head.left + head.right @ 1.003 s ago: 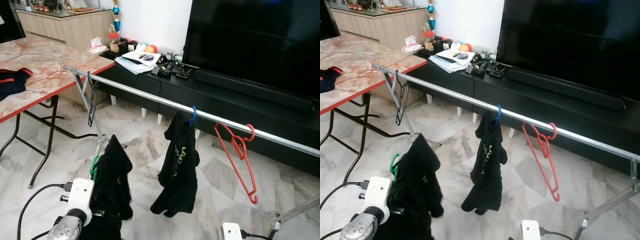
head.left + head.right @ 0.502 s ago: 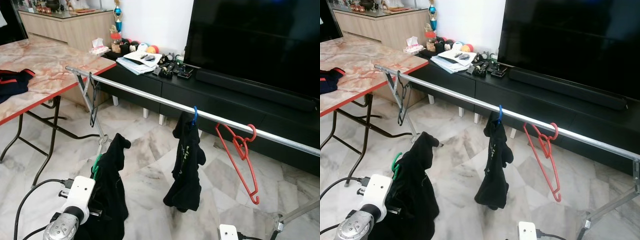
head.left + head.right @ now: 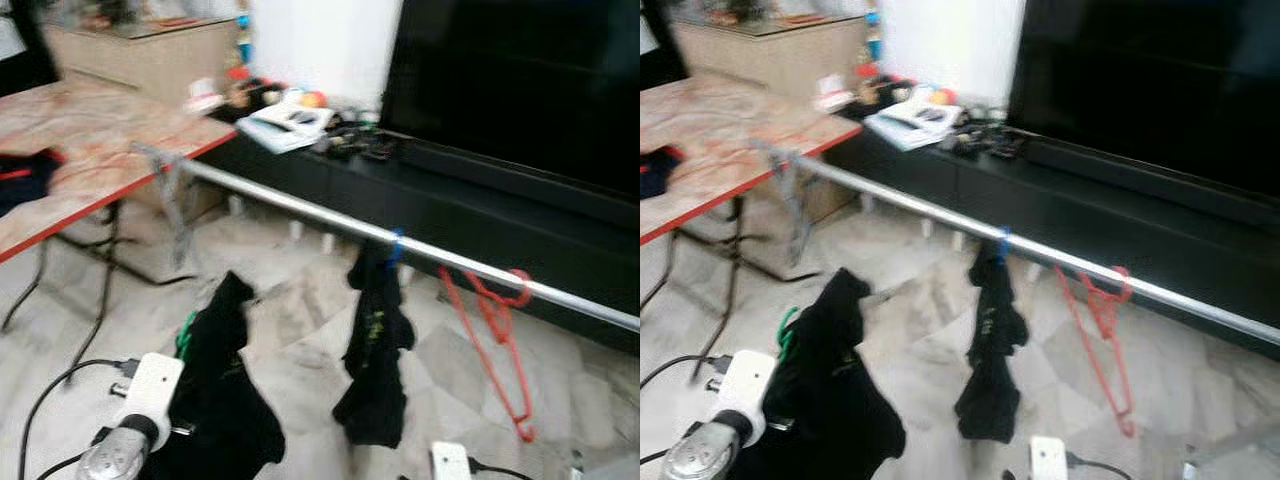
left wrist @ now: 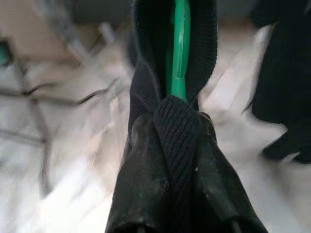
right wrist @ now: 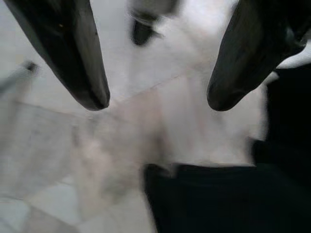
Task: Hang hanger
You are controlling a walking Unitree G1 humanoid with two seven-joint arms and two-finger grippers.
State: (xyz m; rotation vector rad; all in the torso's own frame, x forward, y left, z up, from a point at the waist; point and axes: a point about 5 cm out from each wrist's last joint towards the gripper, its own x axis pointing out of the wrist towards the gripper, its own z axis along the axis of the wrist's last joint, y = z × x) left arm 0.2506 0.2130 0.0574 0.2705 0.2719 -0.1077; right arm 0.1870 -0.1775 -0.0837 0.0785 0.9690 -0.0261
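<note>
Now blurred, left gripper point(image 4: 170, 126) jaws stay clamped on green hanger point(image 4: 180, 48); right gripper point(image 5: 158, 104) jaws apart

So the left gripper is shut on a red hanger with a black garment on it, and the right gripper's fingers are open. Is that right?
Not quite: the hanger in the left gripper is green, not red, as the left wrist view shows. The red hanger hangs bare on the metal rail. The rest holds: a black garment is on the held hanger, and the right gripper is open.
</note>
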